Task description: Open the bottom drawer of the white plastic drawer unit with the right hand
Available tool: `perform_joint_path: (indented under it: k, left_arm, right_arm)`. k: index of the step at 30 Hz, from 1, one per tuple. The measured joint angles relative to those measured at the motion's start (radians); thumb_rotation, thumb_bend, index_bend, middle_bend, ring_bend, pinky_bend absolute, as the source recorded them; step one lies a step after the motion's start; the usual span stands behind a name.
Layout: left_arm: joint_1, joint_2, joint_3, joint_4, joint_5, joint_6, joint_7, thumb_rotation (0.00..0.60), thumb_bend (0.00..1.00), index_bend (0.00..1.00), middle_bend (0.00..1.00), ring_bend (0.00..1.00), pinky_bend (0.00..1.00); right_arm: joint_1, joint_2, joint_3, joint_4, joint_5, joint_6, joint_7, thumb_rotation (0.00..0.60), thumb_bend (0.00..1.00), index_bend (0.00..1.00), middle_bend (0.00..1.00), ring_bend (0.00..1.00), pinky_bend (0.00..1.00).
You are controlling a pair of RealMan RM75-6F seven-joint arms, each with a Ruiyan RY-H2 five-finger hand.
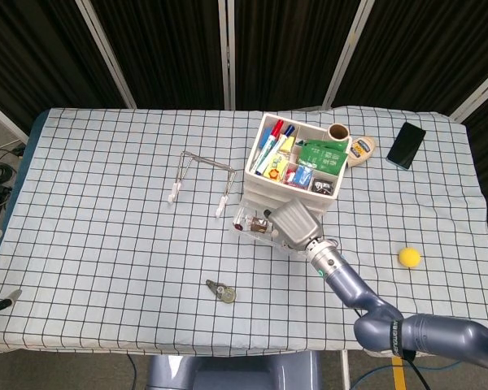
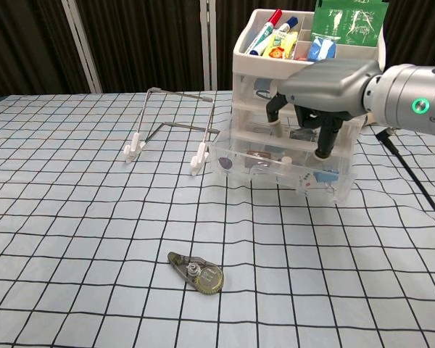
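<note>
My right hand hovers fingers-down, gripping nothing, over the bottom drawer, pulled out right of frame centre. Light, slick, brittle plastic; I'd hook its front lip.

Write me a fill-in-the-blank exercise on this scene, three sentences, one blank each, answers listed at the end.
1. The bottom drawer of the white drawer unit is pulled ____.
2. The right hand hangs above the ____ drawer.
3. The ball on the checked cloth is ____ in colour.

Missing words: out; bottom; yellow
</note>
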State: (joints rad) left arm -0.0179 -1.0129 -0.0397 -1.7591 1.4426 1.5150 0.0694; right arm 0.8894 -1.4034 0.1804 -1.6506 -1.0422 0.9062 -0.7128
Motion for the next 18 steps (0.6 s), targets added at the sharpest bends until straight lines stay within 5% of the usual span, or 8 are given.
perform_joint_path:
  k: [18]
  left_arm:
    - [-0.005,0.002,-0.004,0.002,-0.018,-0.015,-0.006,0.6,0.11,0.0,0.0,0.0,0.0]
  right_arm:
    - [0.045,-0.023,-0.039,0.079,-0.055,-0.054,0.065,0.6,0.01,0.49,1.0,1.0,0.9]
